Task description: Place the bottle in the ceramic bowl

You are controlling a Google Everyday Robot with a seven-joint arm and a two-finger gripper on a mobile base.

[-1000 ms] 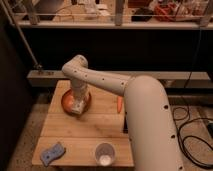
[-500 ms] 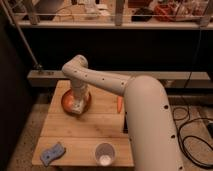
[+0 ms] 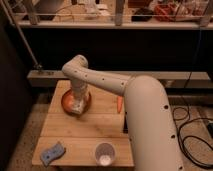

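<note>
The gripper [image 3: 76,99] is seen lowered straight down over the ceramic bowl [image 3: 65,103], at the far left part of the wooden table [image 3: 75,132]. A pale, glassy shape, taken for the bottle [image 3: 79,108], is seen at the lower end of the gripper, inside the rim of the bowl and toward its near right side. The bottle is thus placed directly under the gripper, with no gap that can be made out between the two. Whether the gripper is spread or closed cannot be told, nor whether the bottle is held or rests on the bowl's floor. The left, right and near arcs of the orange-brown rim are left uncovered; the rest is hidden by the wrist and the bottle.

The bowl is set near the table's left edge and fairly close to its far edge. Behind that far edge a pale ledge [image 3: 50,77] is seen against a dark wall. The right side of the table is taken up by the thick white arm [image 3: 145,115], which is bent over from the near right. A small orange object [image 3: 119,104] lies just beside the arm, well apart from the bowl. Along the near edge a blue sponge [image 3: 52,154] is found at the left and a pale cup [image 3: 104,153] near the middle. Bare boards are left between these and the bowl.
</note>
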